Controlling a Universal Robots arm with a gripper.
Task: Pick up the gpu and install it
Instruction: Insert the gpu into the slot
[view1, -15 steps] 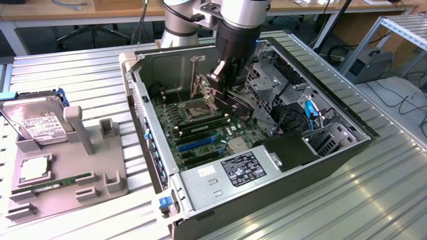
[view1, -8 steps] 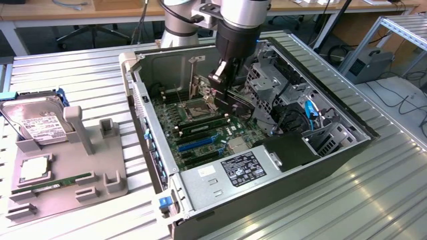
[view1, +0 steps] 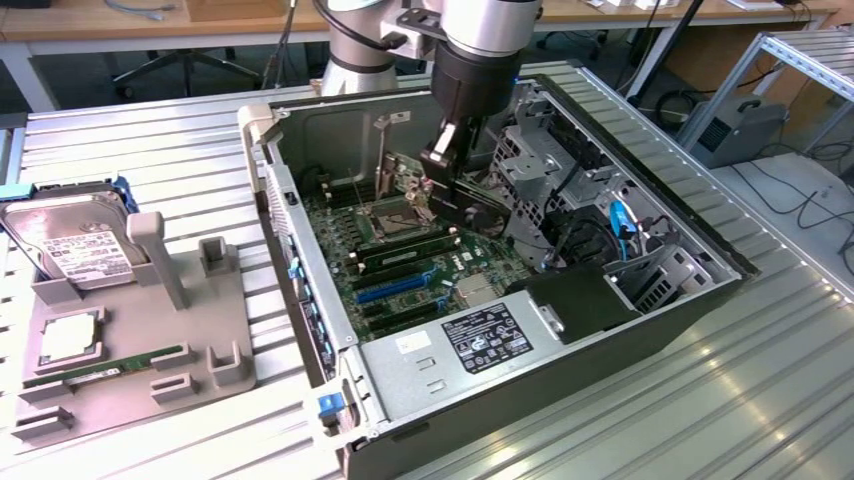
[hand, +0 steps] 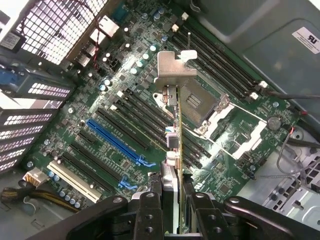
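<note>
The jaws of the gripper (hand: 175, 197) are clamped on the gpu (hand: 172, 131). The card hangs edge-on, its silvery bracket farthest from the jaws, over the green motherboard (hand: 115, 107) inside the open computer case (view1: 287, 135). Print on the power supply label (view1: 486, 338) and the hard drive (view1: 74, 245) sticker is too small to read.

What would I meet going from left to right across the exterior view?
Silver hard drive with a white label → black gripper clamped on the thin dark gpu card, above the motherboard → blue cable inside the open case → dark grey box on the floor.
</note>
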